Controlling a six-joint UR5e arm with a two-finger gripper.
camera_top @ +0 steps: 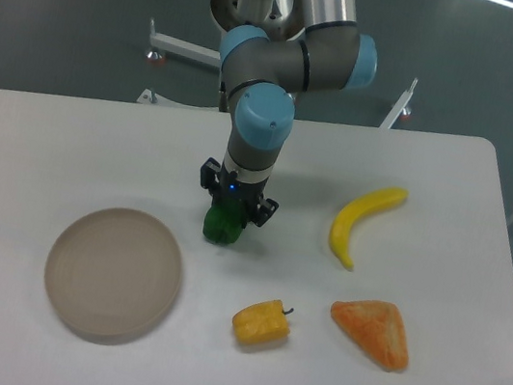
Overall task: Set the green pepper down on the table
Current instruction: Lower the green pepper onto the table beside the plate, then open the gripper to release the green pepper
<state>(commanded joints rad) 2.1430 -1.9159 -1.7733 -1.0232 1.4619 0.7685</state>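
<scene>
On the large white flat bench [70,134] with rounded corners, the small dark green glossy toy pepper [224,225] sits between the round beige plate [113,273] and the yellow banana [359,222], gripped from above by the end effector [233,212]. It looks light, stiff and slippery, so holding its upper half seems safest. Its long axis appears roughly upright; whether it touches the bench is unclear.
</scene>
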